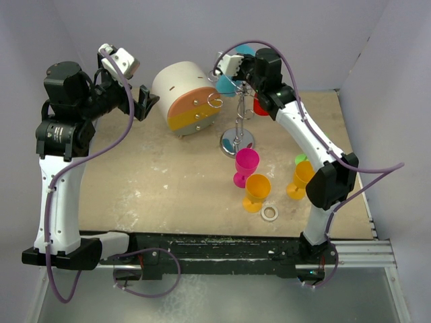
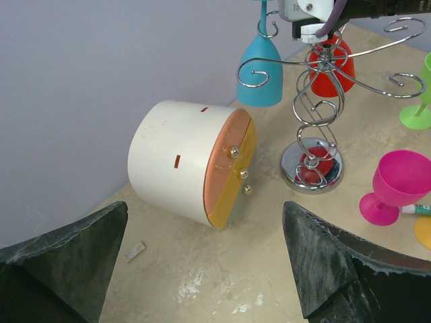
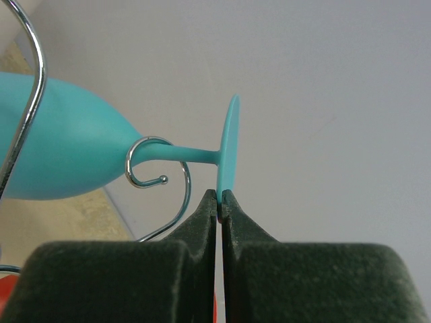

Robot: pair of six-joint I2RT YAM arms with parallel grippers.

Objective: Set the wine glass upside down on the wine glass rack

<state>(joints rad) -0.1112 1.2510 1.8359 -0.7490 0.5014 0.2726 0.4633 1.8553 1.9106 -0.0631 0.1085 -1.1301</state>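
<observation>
The teal wine glass (image 3: 60,141) hangs upside down with its stem inside a curled arm (image 3: 145,165) of the silver wine glass rack (image 1: 238,141). My right gripper (image 3: 220,195) is shut on the lower rim of the glass's round foot (image 3: 229,148). From above, the right gripper (image 1: 237,60) is at the back of the table, over the rack's top. In the left wrist view the teal glass (image 2: 259,74) hangs left of the rack's stem (image 2: 316,111). My left gripper (image 2: 205,208) is open and holds nothing, at the back left.
A red glass (image 1: 261,106) hangs on the rack. A white-and-orange drawer box (image 1: 182,97) lies left of the rack. Pink (image 1: 246,165), orange (image 1: 256,192) (image 1: 301,178) and green (image 1: 301,159) glasses stand in front of it, with a white ring (image 1: 270,213) nearby.
</observation>
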